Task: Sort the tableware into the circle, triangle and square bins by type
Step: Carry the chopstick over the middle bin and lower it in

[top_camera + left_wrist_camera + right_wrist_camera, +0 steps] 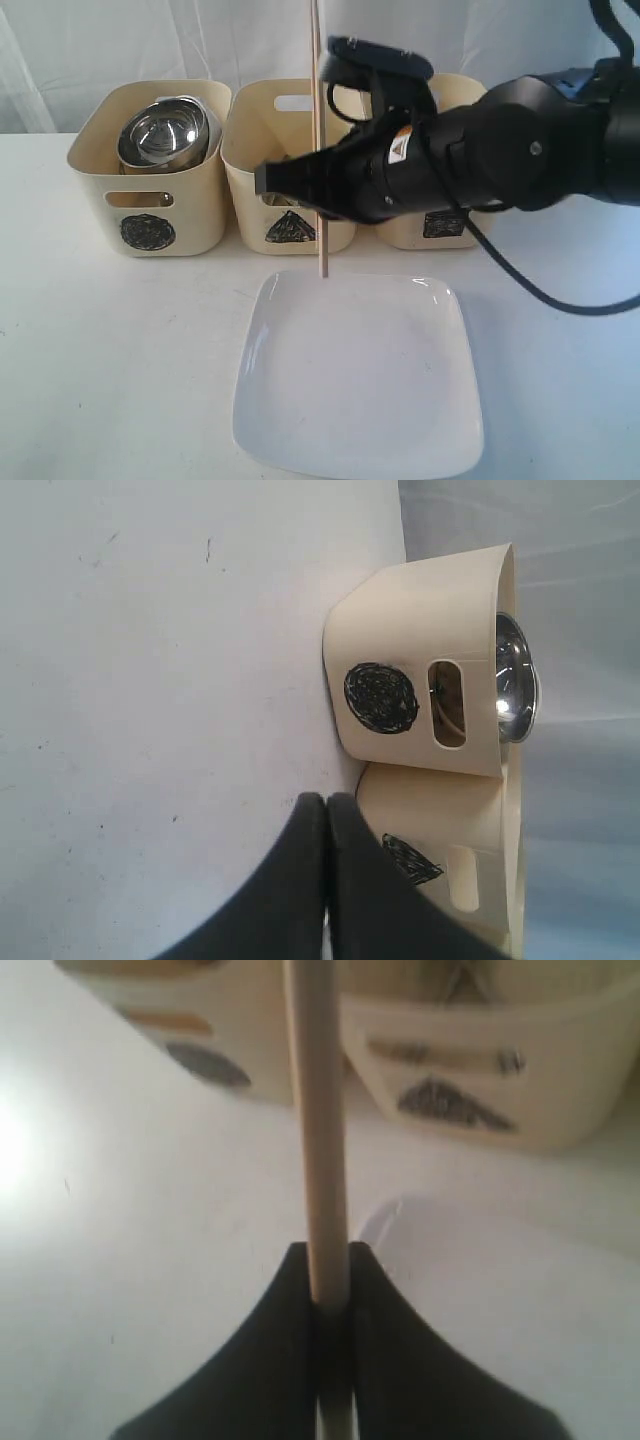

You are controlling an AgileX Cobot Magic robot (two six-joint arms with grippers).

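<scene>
A white counter (120, 350) runs back to a pale curtain (100, 50). Three cream bins stand in a row along the back. The circle bin (195, 215) is on the left, the triangle bin (250, 150) just beside it in the middle, and the third bin (462, 90) is on the right. Nested steel bowls lean inside the circle bin with their rims above the wall. One white square plate (360, 380) lies nearer the front, apart from the bins.

The right arm (500, 150) reaches across the middle. It hides most of the third bin and part of the triangle bin. The right tool (328, 1255) is clenched on one wooden chopstick (318, 60), which it holds upright in front of the triangle bin. The stick's lower end is at the plate's far edge; whether it touches the plate cannot be told.

The left tool (326, 800) has its fingers pressed together on nothing, over bare counter near the circle and triangle bins.
</scene>
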